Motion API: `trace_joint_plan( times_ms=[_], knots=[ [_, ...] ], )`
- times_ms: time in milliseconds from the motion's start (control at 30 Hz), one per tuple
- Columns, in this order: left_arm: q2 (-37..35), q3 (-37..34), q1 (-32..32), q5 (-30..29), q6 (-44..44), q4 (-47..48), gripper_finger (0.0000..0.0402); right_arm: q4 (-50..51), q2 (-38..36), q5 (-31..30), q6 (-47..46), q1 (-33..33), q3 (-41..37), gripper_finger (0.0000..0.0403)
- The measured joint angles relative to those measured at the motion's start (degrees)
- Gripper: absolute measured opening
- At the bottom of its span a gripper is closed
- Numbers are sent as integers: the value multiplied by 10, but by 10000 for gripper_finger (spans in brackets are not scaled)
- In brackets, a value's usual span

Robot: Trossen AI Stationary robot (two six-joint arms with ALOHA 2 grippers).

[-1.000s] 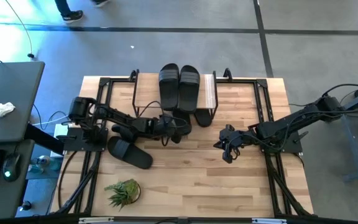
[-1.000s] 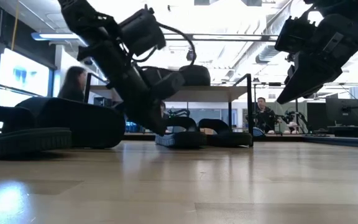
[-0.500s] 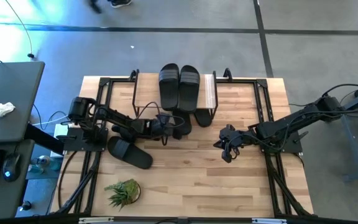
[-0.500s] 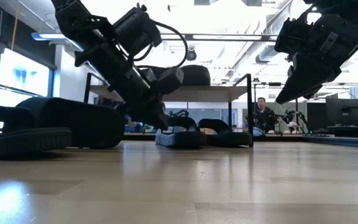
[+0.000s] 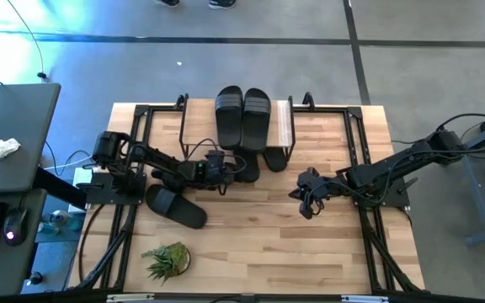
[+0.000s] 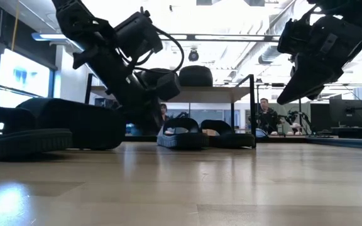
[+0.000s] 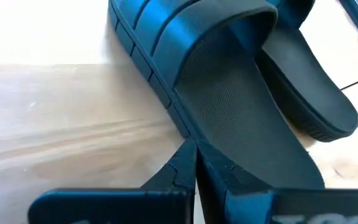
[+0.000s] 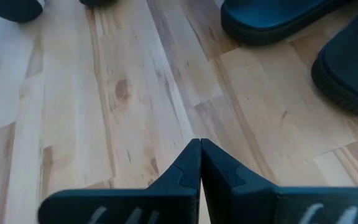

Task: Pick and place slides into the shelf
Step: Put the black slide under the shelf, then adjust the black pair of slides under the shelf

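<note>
Item: left gripper (image 5: 230, 171) — jaws pressed together, holding nothing. I had them low over the surface (image 5: 259, 236), tips at the heel end of one slide (image 7: 229, 118), a second slide (image 7: 316, 106) just beyond it.

Item: right gripper (image 5: 303, 200) — jaws likewise closed and empty, hovering above bare wood, well apart from any slide.

Item: the shelf (image 5: 286, 126) — beyond both sets of jaws; two slides (image 5: 242, 114) lay side by side on its top plank. Two stray slides (image 5: 175, 206) lay behind the left jaws.

Step, as I judged it: nudging the placed near slide into line, nothing grasped. Next move called for keeping the left jaws shut — then pushing the near slide further into the shelf.
</note>
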State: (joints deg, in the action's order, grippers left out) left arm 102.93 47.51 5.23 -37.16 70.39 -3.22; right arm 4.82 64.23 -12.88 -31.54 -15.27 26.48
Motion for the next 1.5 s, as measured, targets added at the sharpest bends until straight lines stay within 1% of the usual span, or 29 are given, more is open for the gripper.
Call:
trace_joint_plan(
  times_ms=[100,233,300,500,633,867,933,1033,1067,1100,1133,1200,1333,1400,1500],
  knots=[
    [6,0,0,2,5,-2,0,0,0,-16,0,-9,0,0],
    [22,0,0,1,-5,-35,0,0,0,-35,-3,-20,0,0],
    [33,2,0,3,-17,-62,0,1,0,-38,-10,-22,0,0],
    [51,1,0,10,-28,-83,0,4,0,-39,-10,-22,0,0],
    [62,1,1,3,-73,-116,0,5,0,-39,-4,-22,0,0],
    [67,1,27,-6,-100,-137,0,7,0,-41,4,-22,0,0],
    [67,4,36,-6,-110,-138,0,11,0,-57,4,-21,0,0],
    [69,9,49,2,-134,-138,0,34,5,-112,-31,-2,-1,0],
    [69,11,52,6,-142,-137,0,34,7,-114,-51,16,-7,0],
    [69,14,54,8,-147,-137,0,31,8,-104,-68,37,-16,0],
    [69,16,57,8,-150,-137,0,19,12,-88,-86,58,-25,0],
    [69,16,61,6,-151,-140,0,-32,17,-75,-109,87,-55,0],
    [69,16,61,5,-163,-140,0,-163,31,-49,-141,119,-111,0],
    [69,16,60,5,-166,-139,0,-197,44,-60,-166,124,-130,0],
    [69,16,60,6,-166,-139,0,-237,64,-95,-202,130,-143,0]
  ],
)
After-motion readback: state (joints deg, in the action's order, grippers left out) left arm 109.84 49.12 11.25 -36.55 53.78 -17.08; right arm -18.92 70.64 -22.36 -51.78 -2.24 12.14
